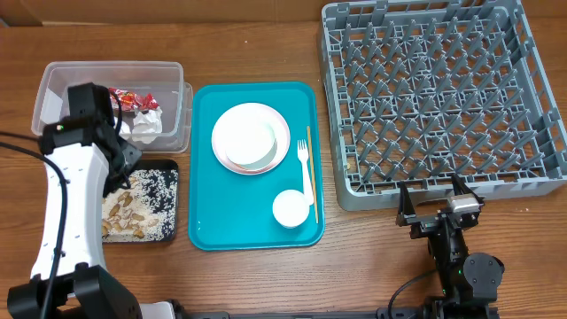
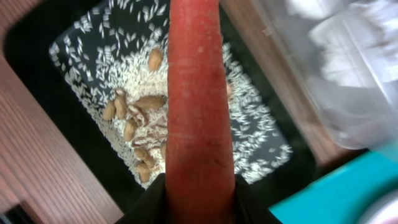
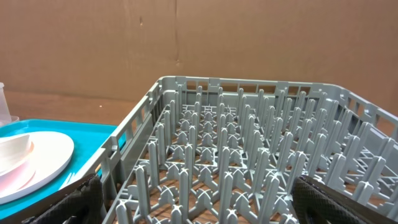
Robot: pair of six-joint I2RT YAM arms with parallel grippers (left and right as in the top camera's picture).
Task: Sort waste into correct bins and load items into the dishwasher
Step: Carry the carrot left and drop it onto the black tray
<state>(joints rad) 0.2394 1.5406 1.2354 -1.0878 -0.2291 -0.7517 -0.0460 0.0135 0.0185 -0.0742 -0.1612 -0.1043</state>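
the left gripper (image 2: 199, 205) clamps the orange carrot (image 2: 199, 93) over the black tray (image 1: 174, 172), just left of the teal tray (image 1: 205, 232). the right gripper (image 1: 432, 199) gapes wide and empty by the grey dish rack (image 1: 443, 97), right of the teal tray.

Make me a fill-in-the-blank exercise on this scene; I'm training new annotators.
The left gripper is shut on the ____.
Rice lies in the ____ tray.
The clear tub holds napkins and a ____ wrapper.
The right gripper, by the dish rack, stands ____.
Missing words: carrot; black; red; open.
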